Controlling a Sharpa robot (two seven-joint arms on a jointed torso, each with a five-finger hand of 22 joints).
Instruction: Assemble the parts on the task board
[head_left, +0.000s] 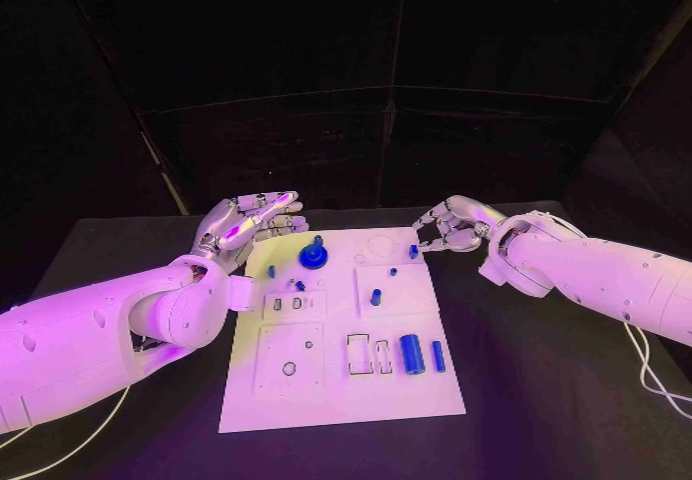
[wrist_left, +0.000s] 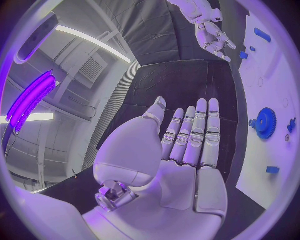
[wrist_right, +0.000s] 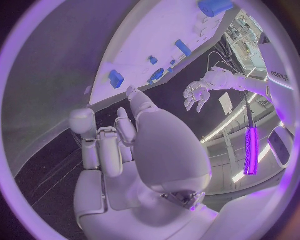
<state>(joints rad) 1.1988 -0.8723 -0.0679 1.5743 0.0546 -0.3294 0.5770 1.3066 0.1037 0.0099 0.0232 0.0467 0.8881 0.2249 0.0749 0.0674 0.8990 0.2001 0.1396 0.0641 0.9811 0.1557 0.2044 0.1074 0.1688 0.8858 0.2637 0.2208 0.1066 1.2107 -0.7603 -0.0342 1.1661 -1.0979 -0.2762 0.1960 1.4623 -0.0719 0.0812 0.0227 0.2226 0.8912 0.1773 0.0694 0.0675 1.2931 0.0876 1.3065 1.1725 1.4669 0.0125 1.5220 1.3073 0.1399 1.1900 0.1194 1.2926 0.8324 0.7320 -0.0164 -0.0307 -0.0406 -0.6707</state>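
Black table (head_left: 548, 400): task board (head_left: 346, 390) lies between hands.

White task board (head_left: 339, 390) carries blue parts (head_left: 413, 353) on a black table (head_left: 548, 400)

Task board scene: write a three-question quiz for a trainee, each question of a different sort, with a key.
1. True or false: the left robot hand holds a blue part.
2. Multiple choice: the blue gear lies (A) on the task board near its far edge, (B) on the black table off the board, (C) in the right robot hand.
3. Fill in: the blue cylinder lies on the board's ____ half, nearer the robot.

Key
1. False; its fingers are stretched out flat with nothing in them.
2. A
3. right
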